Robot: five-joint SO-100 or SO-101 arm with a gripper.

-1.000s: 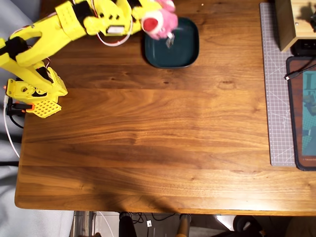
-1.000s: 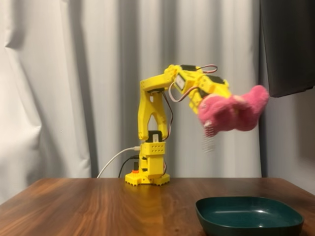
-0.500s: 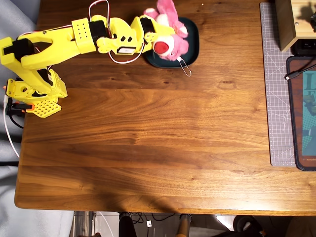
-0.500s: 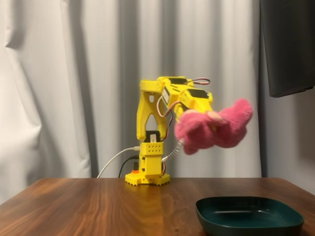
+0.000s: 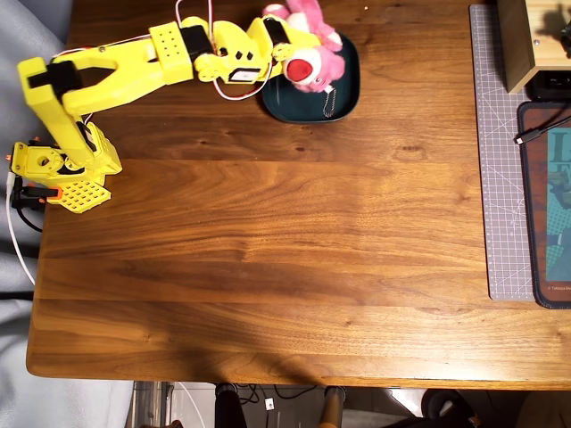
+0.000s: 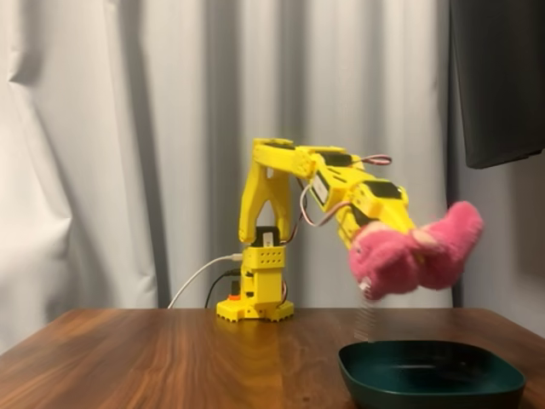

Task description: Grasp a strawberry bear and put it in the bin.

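Observation:
The strawberry bear (image 5: 310,46) is a bright pink plush with a white muzzle and red nose. It hangs in the air above the bin, as the fixed view (image 6: 415,252) shows. My yellow gripper (image 5: 287,40) is shut on the bear and holds it over the dark teal bin (image 5: 343,96), a shallow rounded-square dish at the table's far edge. In the fixed view the gripper (image 6: 407,241) grips the bear's middle, well above the bin (image 6: 430,375). A thin chain dangles from the bear toward the dish.
The arm's base (image 5: 62,169) is clamped at the left edge of the wooden table (image 5: 268,250). A grey cutting mat (image 5: 500,178), a dark mat (image 5: 549,205) with a cable and a light wooden box (image 5: 526,40) lie at the right.

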